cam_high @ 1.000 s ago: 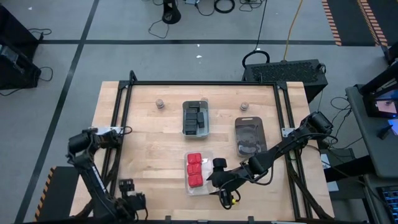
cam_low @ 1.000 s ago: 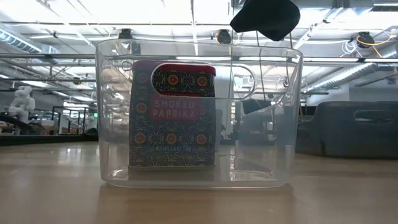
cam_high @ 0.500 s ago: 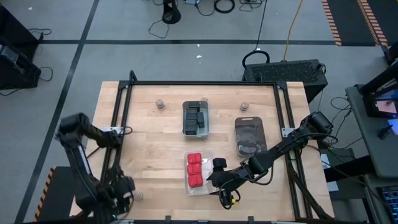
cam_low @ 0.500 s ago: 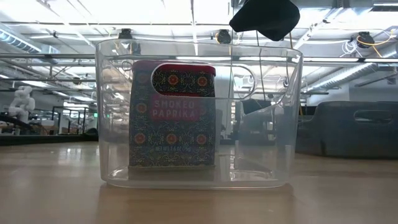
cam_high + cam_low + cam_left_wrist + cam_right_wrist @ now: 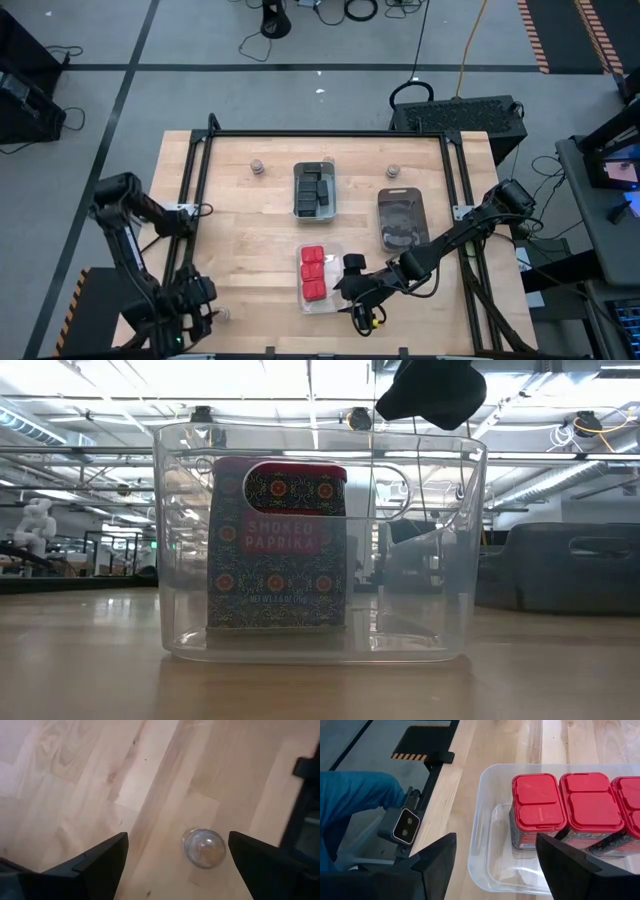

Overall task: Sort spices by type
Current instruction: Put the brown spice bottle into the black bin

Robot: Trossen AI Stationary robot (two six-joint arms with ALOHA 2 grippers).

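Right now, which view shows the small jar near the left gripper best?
The left wrist view: the small jar lies on bare wood beyond the open left gripper. The high view shows only a speck; the low and right wrist views miss it.

Worktop [image 5: 240, 230] is pale wood planks with visible grain, smooth with a low sheen that mirrors a bit in the low view. The tray [image 5: 485, 845] holding the red paprika tins [image 5: 539, 802] is clear glossy plastic; the tin lids look like matt red plastic, and the sides have a printed patterned label [image 5: 277, 570]. The small jar [image 5: 204, 848] by the left tool [image 5: 175, 862] is shiny and see-through, glass or clear plastic, can't tell. Tool fingers [image 5: 100, 860] look matt black.
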